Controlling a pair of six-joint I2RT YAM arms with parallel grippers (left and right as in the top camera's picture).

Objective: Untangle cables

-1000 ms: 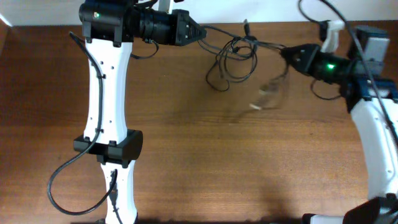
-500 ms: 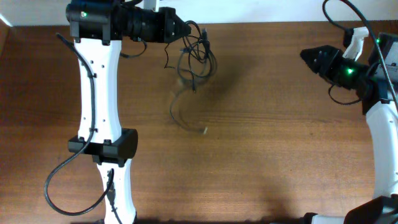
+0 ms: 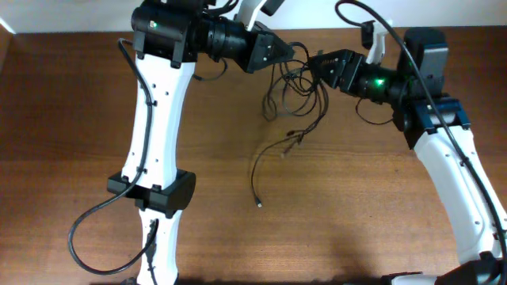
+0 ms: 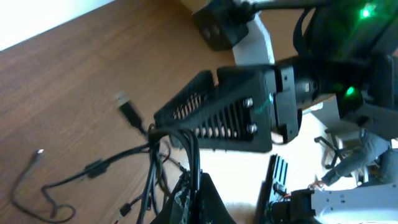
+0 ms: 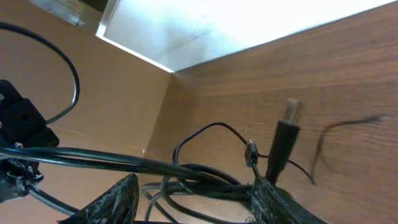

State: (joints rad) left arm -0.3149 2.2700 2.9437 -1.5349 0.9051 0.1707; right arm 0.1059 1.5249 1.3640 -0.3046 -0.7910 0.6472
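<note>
The cables [image 3: 299, 83] form a black tangle hanging at the back middle of the table, between my two grippers. My left gripper [image 3: 287, 52] is shut on the top of the bundle [image 4: 149, 162], and the strands run straight into its closed jaws [image 4: 193, 202]. My right gripper [image 3: 317, 65] faces it from the right, open. Several strands [image 5: 205, 183] pass between its spread fingers [image 5: 115, 202], resting against the right one. A USB plug [image 5: 287, 118] sticks up beside that finger. One loose strand trails down to a plug end [image 3: 258, 204] above the wood.
The brown wooden table [image 3: 380, 222] ends at a white wall along its back edge [image 3: 333, 16]. My left arm's white links [image 3: 154, 119] stretch over the left half. The right arm [image 3: 459, 182] comes up the right side.
My right gripper let go of the stretched cable, opened, swung away and came back to the bundle. The left gripper carried the tangle left, then back right to the middle.
</note>
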